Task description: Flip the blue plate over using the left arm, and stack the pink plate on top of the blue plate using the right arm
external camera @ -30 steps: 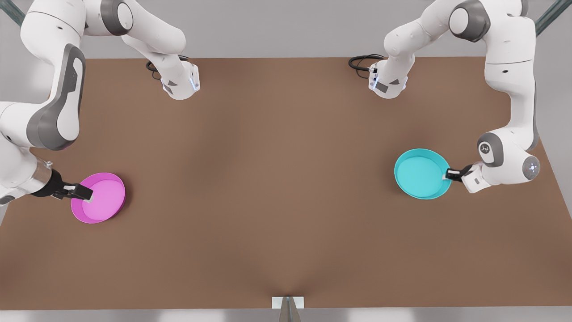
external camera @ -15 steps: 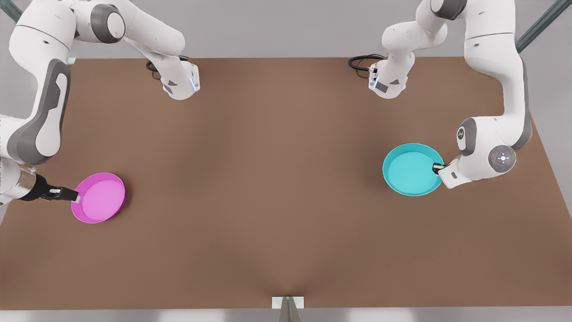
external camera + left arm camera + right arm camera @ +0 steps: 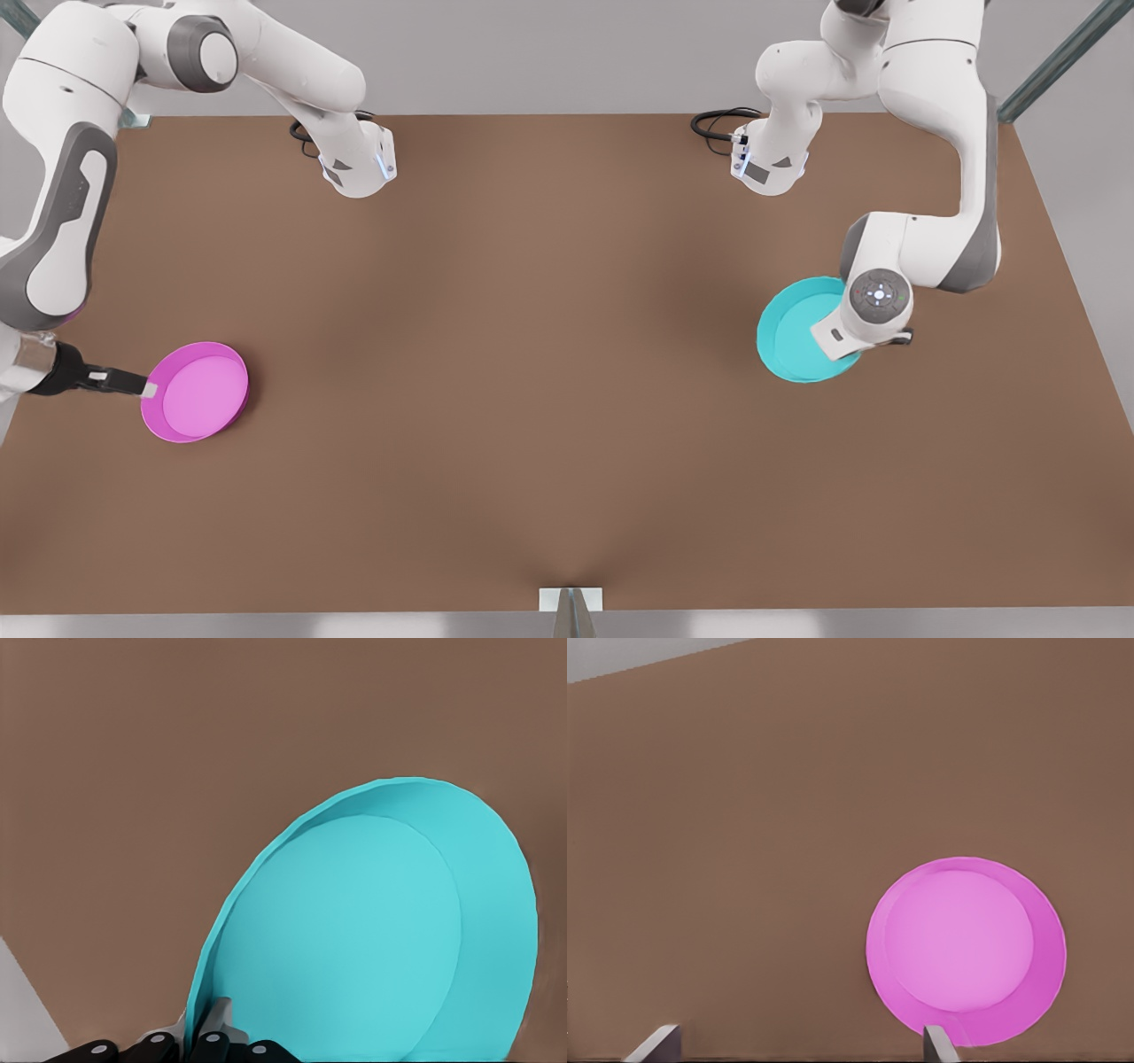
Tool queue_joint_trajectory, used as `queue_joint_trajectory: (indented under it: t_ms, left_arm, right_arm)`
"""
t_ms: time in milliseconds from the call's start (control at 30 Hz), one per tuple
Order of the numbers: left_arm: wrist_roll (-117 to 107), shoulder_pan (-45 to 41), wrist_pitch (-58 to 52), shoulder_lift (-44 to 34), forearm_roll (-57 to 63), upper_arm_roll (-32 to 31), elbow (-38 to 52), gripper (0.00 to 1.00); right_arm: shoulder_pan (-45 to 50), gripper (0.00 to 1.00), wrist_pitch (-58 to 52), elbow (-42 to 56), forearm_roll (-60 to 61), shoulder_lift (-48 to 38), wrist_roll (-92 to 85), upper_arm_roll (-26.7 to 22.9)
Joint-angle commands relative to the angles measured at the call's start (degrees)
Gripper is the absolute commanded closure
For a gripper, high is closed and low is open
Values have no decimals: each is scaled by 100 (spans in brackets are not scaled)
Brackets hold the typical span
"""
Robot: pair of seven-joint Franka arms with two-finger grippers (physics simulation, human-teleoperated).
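Two grippers: left gripper [image 3: 205, 1038] clenches the blue plate [image 3: 372, 930] rim; it should roll steadily. Right gripper [image 3: 799, 1041], spread, waits beside the pink plate [image 3: 966, 948].

A plain brown table [image 3: 549, 372] (evenly lit) meets a grey wall [image 3: 549, 53] behind.

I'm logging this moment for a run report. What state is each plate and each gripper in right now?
blue plate: tilted, one edge lifted, rim clamped by the left gripper.
pink plate: flat on the table, open side up, not gripped.
left gripper: shut on the blue plate's rim.
right gripper: open, level at the pink plate's outer edge.
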Motion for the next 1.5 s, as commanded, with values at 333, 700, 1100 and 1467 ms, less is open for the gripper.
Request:
queue_joint_trajectory:
  t_ms: [333,700,1100,1467]
  left_arm:
    - [-1209,-1168,-931,33,1067,4,0,79]
    - [-2343,-2407,-1766,385,1717,13,140,79]
    - [-3011,-3708,-3137,1053,2394,13,571,79]
    - [-3055,-4560,-3814,1949,3299,4,1415,79]
  right_arm:
    - [-602,0,90,-966,-60,107,-953,0]
    - [-1156,0,1883,-1704,-482,652,-3080,-26]
    - [-1578,0,2841,-2161,-482,854,-3783,-26]
    - [-1955,0,3465,-2161,-597,1302,-4337,0]
